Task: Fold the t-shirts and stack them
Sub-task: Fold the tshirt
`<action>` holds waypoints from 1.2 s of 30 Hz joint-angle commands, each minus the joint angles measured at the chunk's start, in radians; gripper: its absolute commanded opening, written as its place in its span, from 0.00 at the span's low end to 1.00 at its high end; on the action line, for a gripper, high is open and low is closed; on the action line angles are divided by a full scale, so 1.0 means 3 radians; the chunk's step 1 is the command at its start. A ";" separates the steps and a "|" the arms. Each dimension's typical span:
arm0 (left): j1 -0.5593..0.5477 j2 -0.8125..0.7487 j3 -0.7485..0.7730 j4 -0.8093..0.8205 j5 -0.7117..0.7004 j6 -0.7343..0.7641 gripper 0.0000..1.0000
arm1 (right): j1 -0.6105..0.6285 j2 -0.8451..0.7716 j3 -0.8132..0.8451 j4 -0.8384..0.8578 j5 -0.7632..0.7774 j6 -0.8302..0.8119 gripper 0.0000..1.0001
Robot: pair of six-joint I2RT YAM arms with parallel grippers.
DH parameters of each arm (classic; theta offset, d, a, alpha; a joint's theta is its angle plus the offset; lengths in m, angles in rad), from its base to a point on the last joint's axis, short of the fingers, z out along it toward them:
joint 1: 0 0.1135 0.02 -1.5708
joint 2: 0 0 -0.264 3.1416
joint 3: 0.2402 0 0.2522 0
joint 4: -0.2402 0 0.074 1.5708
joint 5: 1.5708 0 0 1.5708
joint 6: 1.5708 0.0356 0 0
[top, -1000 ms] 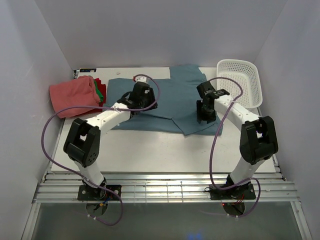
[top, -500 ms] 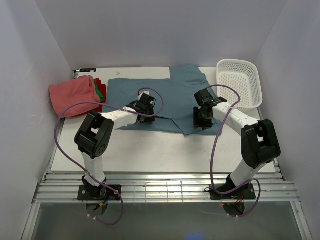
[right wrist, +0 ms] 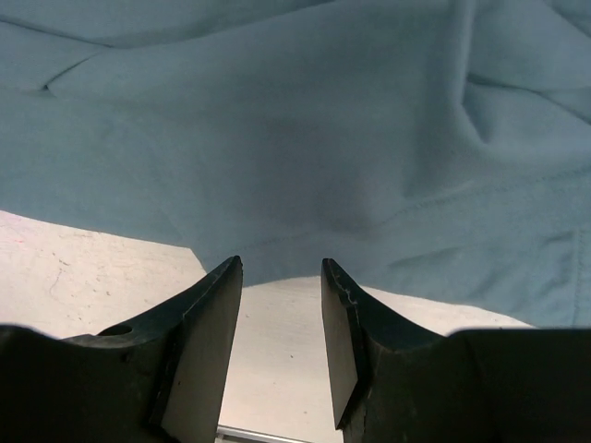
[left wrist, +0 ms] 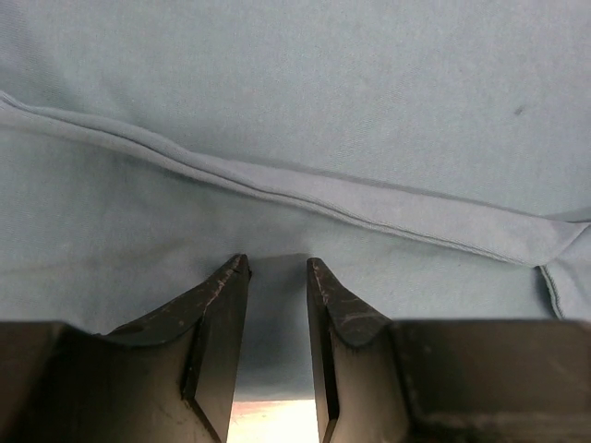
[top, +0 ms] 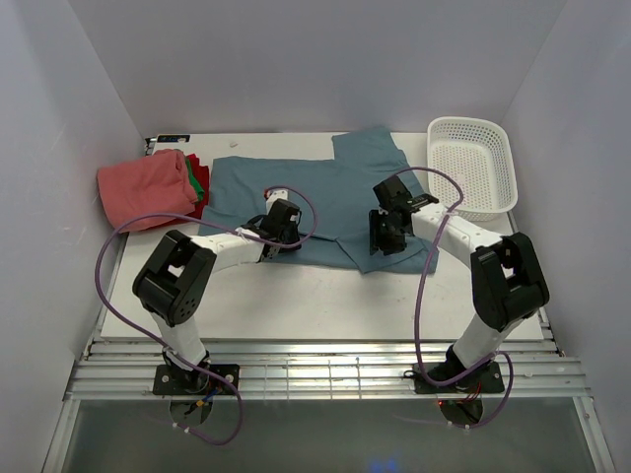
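Note:
A large teal-blue t-shirt [top: 330, 187] lies spread across the back middle of the table. My left gripper [top: 278, 241] stands low over the shirt's near hem; in the left wrist view its jaws [left wrist: 277, 265] are open a narrow gap, with teal cloth [left wrist: 323, 92] under and between the fingertips and a folded seam [left wrist: 369, 208] just ahead. My right gripper [top: 383, 241] is at the shirt's near right corner; its open jaws [right wrist: 280, 265] hover over bare table, the cloth edge [right wrist: 277, 120] just beyond the tips. Folded salmon-pink [top: 143, 187], green [top: 200, 175] and red [top: 197, 208] t-shirts are stacked at the left.
A white mesh basket [top: 473, 163] stands at the back right corner. White walls close in the table on three sides. Bare tabletop [top: 325, 296] runs along the near edge in front of the shirt, and purple cables loop from both arms.
My left gripper has moved toward me, from the middle of the teal shirt to its near hem; the right has shifted a little left. The left jaws have narrowed somewhat. The shirt's near edge has shifted slightly.

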 commanded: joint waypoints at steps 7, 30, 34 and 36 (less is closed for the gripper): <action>-0.0064 -0.0027 -0.0177 -0.0350 0.0041 -0.0056 0.42 | 0.0147 0.0347 0.0003 0.0099 -0.0013 0.0078 0.45; -0.0196 -0.0318 -0.0518 -0.0355 0.0061 -0.0209 0.41 | 0.0193 0.0291 0.0600 -0.0386 0.0355 -0.0019 0.08; -0.0314 -0.0364 -0.0652 -0.0355 0.0056 -0.0296 0.41 | 0.0183 0.0408 0.0866 -0.0484 0.0453 -0.0111 0.08; -0.0355 -0.0374 -0.0693 -0.0355 0.0051 -0.0322 0.41 | 0.0188 0.0525 0.0984 -0.0504 0.0494 -0.0142 0.08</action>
